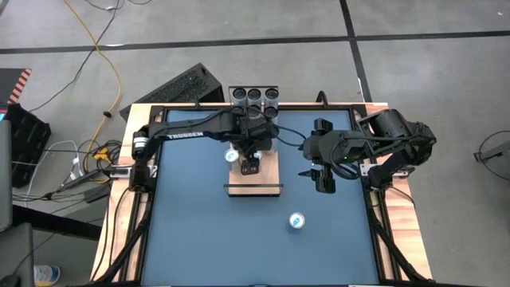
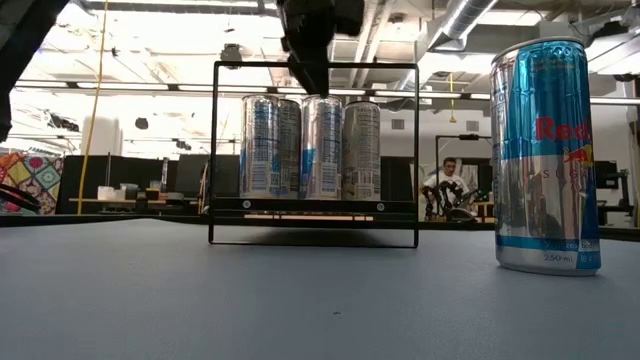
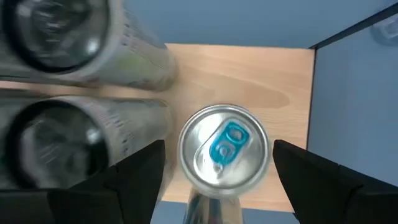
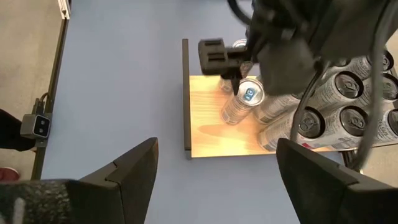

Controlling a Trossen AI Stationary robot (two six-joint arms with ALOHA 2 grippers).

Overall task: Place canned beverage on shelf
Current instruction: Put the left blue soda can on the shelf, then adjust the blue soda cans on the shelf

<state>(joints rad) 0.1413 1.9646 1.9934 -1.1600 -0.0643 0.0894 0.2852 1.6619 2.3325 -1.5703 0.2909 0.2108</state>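
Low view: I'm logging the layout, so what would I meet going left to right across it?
Shelf's left black rail → four cans standing on the shelf → shelf's right rail → person seated far behind → lone near can.

Matte blue table top point(image 1: 199, 239), edged with pale wooden strips point(image 1: 115, 231). Light-wood rectangular shelf board point(image 3: 249, 81) with faint grain, framed by thin black metal rails point(image 2: 315, 65). Four silver cans with pale blue and white print point(image 2: 313, 147) stand on the board in the low view; seen from the left wrist, the nearest silver can top with a bright blue pull tab point(image 3: 224, 154) shows brushed-metal sheen. Lone blue-and-silver can with red lettering point(image 2: 546, 155) carries diagonal blue and silver fields; from above its silver lid point(image 1: 296, 221) shows a blue spot. Dark arm with white lettering point(image 1: 187, 131); black fingers point(image 3: 127, 183). Grey floor crossed by a yellow cable point(image 1: 103, 56).
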